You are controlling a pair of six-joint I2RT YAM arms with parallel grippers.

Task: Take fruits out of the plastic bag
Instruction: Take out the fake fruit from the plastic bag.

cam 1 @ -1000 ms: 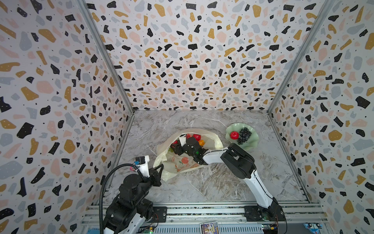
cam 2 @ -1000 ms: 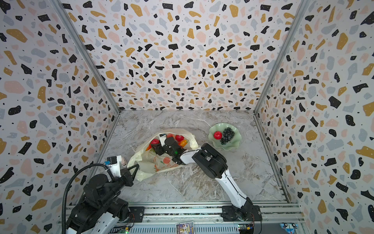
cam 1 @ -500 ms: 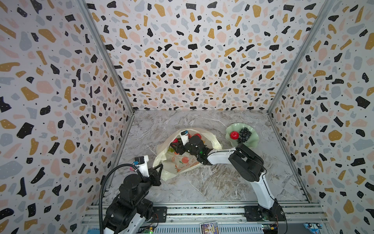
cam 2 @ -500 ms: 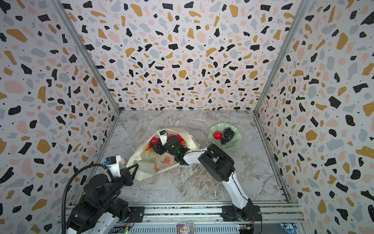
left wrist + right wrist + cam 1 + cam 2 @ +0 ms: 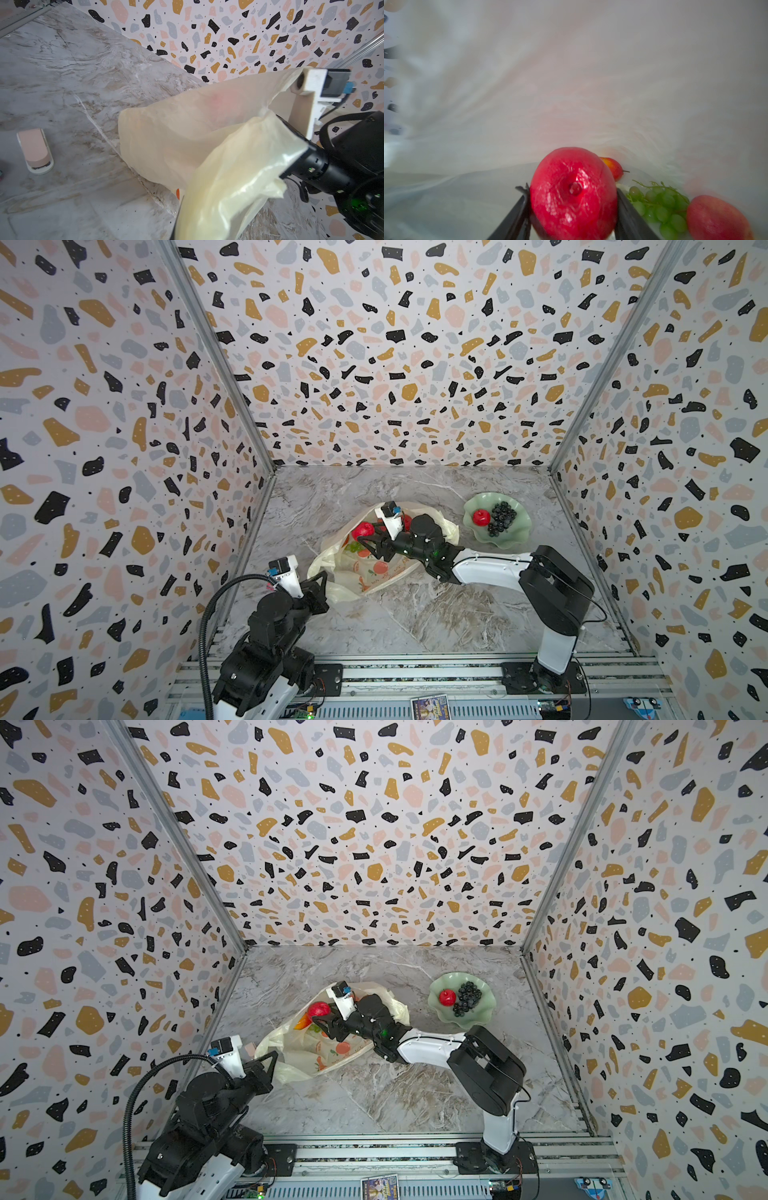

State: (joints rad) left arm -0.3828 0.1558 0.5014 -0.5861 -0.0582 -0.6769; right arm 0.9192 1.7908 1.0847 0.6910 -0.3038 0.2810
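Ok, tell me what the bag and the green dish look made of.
Plastic bag: thin cream film, probably plastic; translucent, crumpled, with softly shiny folds. Green dish: pale, smooth, slightly glossy, wavy rim; glazed ceramic or moulded plastic, cannot tell which.

We see white wall panels point(image 5: 395, 364) speckled black, ochre, pink and grey, joined by grey metal corner strips point(image 5: 222, 364), around a grey marble-patterned floor point(image 5: 415, 614), evenly lit.
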